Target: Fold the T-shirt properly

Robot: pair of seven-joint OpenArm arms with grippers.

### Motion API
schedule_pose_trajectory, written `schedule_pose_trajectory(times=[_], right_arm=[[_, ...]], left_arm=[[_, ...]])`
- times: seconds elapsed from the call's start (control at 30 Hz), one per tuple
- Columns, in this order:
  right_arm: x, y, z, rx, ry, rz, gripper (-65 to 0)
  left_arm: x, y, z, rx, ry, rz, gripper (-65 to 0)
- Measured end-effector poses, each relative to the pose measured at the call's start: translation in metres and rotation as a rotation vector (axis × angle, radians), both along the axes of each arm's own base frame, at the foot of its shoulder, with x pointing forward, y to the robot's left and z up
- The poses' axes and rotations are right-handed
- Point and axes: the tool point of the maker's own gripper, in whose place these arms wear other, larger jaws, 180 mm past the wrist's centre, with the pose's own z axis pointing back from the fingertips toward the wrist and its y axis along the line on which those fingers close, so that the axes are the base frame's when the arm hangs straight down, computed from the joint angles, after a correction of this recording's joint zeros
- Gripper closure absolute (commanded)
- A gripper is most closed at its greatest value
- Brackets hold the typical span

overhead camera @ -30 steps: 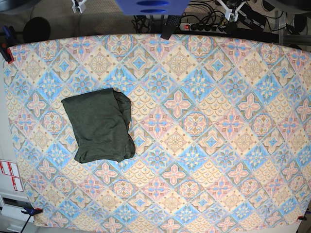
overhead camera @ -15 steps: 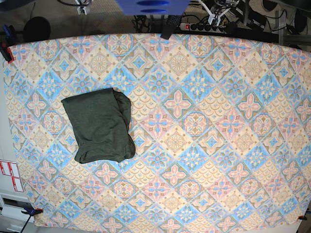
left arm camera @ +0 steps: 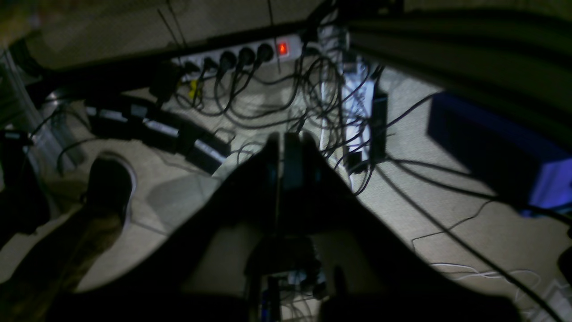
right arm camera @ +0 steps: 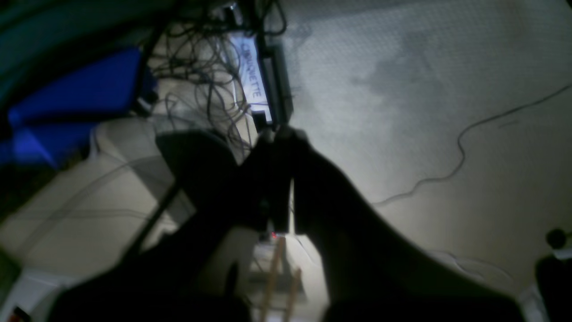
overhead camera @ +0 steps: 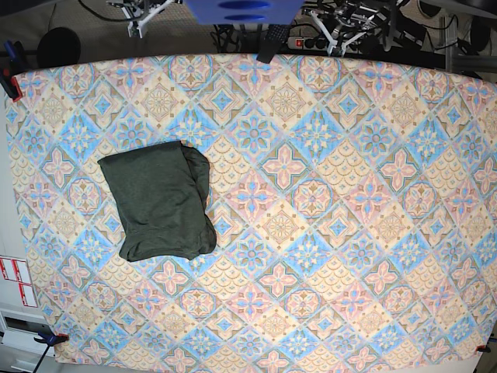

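The T-shirt (overhead camera: 160, 201) lies folded into a compact, roughly square bundle on the left part of the table (overhead camera: 349, 233), which is covered by a cloth patterned in blue, pink and cream diamonds. The bundle's right edge shows a rounded, doubled-over fold, and its near edge curls slightly. Nothing touches it.

Both arms are pulled back beyond the far edge of the table, well apart from the garment. In the left wrist view the left gripper (left arm camera: 283, 147) has its jaws pressed together with nothing between them, hanging over carpeted floor with a white power strip (left arm camera: 237, 56) and a tangle of black cables (left arm camera: 313, 103). In the right wrist view the right gripper (right arm camera: 280, 138) has its jaws closed too and empty, above pale carpet, with a blue box (right arm camera: 80, 96) to the left.
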Motion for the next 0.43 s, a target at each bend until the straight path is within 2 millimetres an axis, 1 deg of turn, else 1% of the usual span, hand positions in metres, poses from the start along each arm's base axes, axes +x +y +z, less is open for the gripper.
schedule_pose_trajectory(times=[0.07, 0.1, 0.13, 0.17, 0.3, 0.33, 0.43], right_arm=[[0.009, 0.016, -0.002, 0.010, -0.017, -0.008, -0.2], [0.011, 0.022, -0.002, 0.018, -0.020, -0.010, -0.2], [0.011, 0.022, -0.002, 0.018, -0.019, -0.010, -0.2], [0.009, 0.017, -0.002, 0.010, -0.016, -0.008, -0.2], [0.001, -0.008, -0.002, -0.045, 0.006, -0.002, -0.2], [0.002, -0.009, -0.002, -0.048, 0.005, -0.002, -0.2], [0.006, 0.003, -0.002, -0.024, -0.006, -0.005, -0.2]], left_arm=[[-0.003, -0.001, 0.000, -0.003, 0.006, 0.000, 0.0], [-0.005, -0.002, 0.000, -0.004, 0.012, 0.000, 0.0], [-0.007, -0.003, 0.000, -0.007, 0.014, 0.000, 0.0], [-0.009, -0.004, 0.000, -0.013, 0.021, -0.001, 0.0], [-0.008, 0.000, 0.000, 0.000, 0.017, 0.004, 0.0], [-0.006, -0.001, 0.000, -0.002, 0.015, 0.004, 0.0], [0.002, -0.001, 0.000, -0.004, 0.003, 0.004, 0.0]])
